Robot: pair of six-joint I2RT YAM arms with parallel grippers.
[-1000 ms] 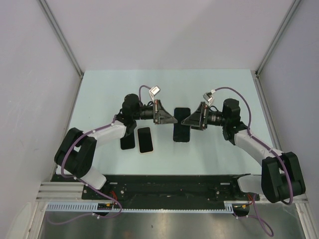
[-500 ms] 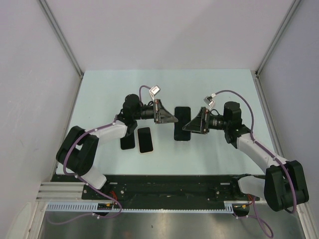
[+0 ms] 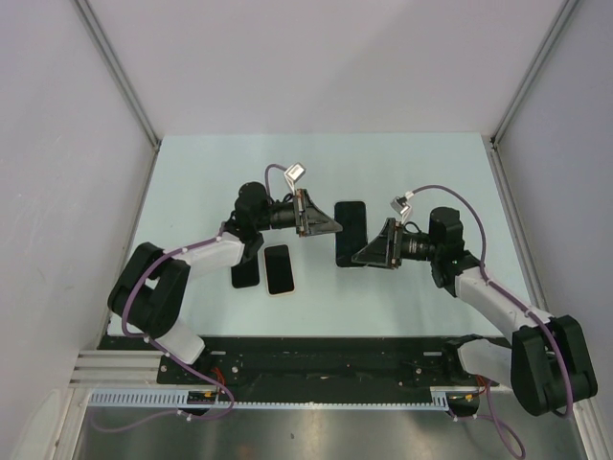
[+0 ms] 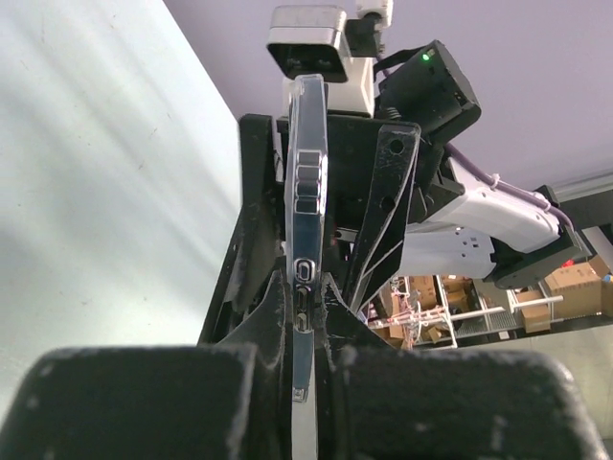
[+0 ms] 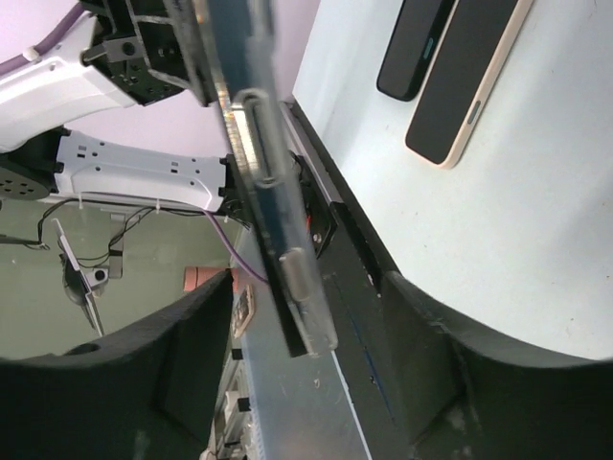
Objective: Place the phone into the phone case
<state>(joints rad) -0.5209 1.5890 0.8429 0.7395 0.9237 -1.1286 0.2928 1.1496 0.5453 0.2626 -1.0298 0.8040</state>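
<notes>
My left gripper [image 3: 333, 226] is shut on a clear phone case [image 3: 351, 230] and holds it above the table's middle. In the left wrist view the case [image 4: 307, 182] stands edge-on between the closed fingers, with my left gripper [image 4: 305, 297] pinching its long side. A dark phone [image 5: 284, 321] lies flat against the case [image 5: 263, 163]; how far it sits in I cannot tell. My right gripper [image 3: 356, 257] is open at the pair's near end. In the right wrist view my right gripper [image 5: 306, 287] straddles that end with a gap on each side.
Two other phones lie flat on the pale table [image 3: 421, 182] left of centre: a black one [image 3: 246, 272] and one with a beige rim [image 3: 279, 269]. Both show in the right wrist view, black phone [image 5: 417, 48] and beige-rimmed phone [image 5: 474, 77].
My right gripper has slid toward the near edge, down to the lower end of the held case, and its jaws have narrowed. The left gripper keeps its grip and place.
</notes>
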